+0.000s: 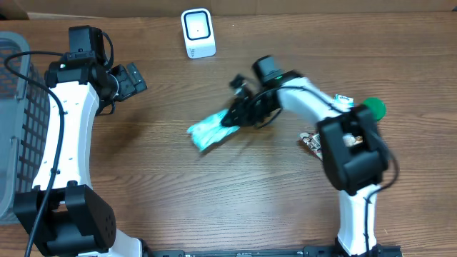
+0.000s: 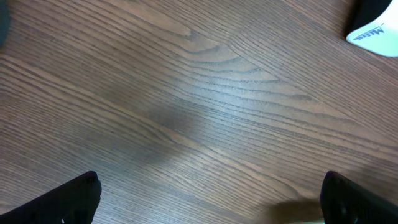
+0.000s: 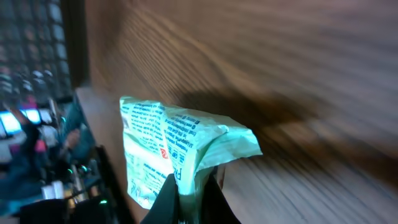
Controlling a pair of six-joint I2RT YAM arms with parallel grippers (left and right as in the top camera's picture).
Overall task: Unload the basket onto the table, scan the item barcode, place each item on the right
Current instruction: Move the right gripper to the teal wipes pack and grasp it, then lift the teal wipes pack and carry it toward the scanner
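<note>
The item is a pale green printed packet (image 1: pixel 208 131), lifted a little above the table's middle with its shadow under it. My right gripper (image 1: pixel 234 116) is shut on its right end. In the right wrist view the packet (image 3: pixel 168 143) hangs crumpled between the two dark fingers (image 3: pixel 163 202), and no barcode can be made out among the print. The white scanner (image 1: pixel 198 32) stands upright at the back centre, apart from the packet. My left gripper (image 1: pixel 133 79) hovers at the back left, open, with only bare wood between its fingertips (image 2: pixel 68 200). A corner of the scanner (image 2: pixel 376 31) shows in the left wrist view.
A grey mesh basket (image 1: pixel 13 107) fills the left edge of the table (image 1: pixel 143 178). By the right arm lie a green round object (image 1: pixel 373 108), a small white packet (image 1: pixel 343 99) and a brownish snack pack (image 1: pixel 310 141).
</note>
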